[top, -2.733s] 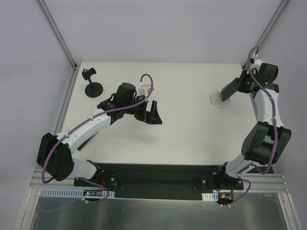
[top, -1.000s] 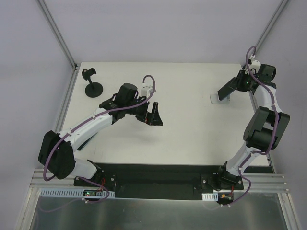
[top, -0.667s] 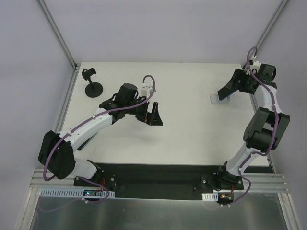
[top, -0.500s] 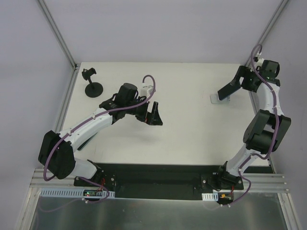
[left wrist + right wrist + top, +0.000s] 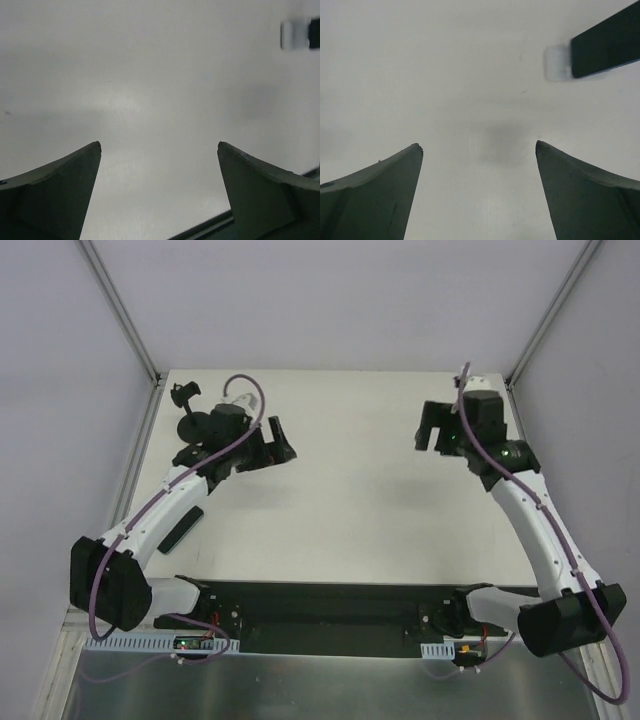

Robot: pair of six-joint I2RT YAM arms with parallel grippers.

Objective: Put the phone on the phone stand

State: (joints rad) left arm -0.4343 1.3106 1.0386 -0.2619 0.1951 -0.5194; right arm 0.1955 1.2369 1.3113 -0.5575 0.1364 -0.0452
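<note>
In the right wrist view the black phone point(image 5: 607, 42) shows at the upper right, its lower end against the blurred white phone stand point(image 5: 556, 63). From the left wrist view both are tiny at the far right edge: the phone stand point(image 5: 292, 35) and the phone point(image 5: 315, 33). In the top view my right arm hides them. My right gripper point(image 5: 428, 430) point(image 5: 479, 146) is open and empty, away from the phone, over bare table. My left gripper point(image 5: 280, 443) point(image 5: 159, 145) is open and empty at the back left.
A black round-based pole stand point(image 5: 185, 400) with a clamp top stands in the back left corner, right beside my left wrist. A slim dark flat object point(image 5: 183, 530) lies on the table next to the left arm. Metal frame posts rise at both back corners.
My right gripper opened, let go of the phone at the stand and drew back leftward. My left arm swung back and left, toward the pole stand.
</note>
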